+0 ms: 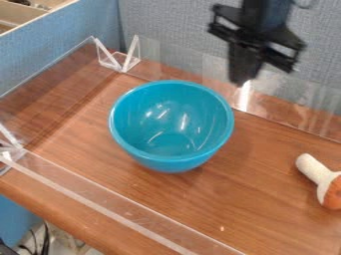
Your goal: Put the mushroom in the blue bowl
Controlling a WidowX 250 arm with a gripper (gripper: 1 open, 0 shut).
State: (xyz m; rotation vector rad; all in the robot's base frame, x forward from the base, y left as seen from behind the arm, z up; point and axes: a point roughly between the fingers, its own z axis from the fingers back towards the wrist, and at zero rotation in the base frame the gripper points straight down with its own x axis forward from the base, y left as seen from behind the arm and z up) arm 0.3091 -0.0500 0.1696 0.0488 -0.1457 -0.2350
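The blue bowl [170,125] stands empty in the middle of the wooden table. At the right edge of the view the mushroom [321,178] lies on its side, cream stem pointing left and orange-brown cap partly cut off by the frame. My gripper [242,76] hangs in the air, pointing down, above and behind the bowl's right rim, far from the mushroom. Its jaws are shut with nothing between them.
Low clear acrylic walls [80,189] fence the table, held by clear corner brackets [120,55] at the back left. A grey partition [173,25] rises behind. A light wooden box [34,20] sits at the top left.
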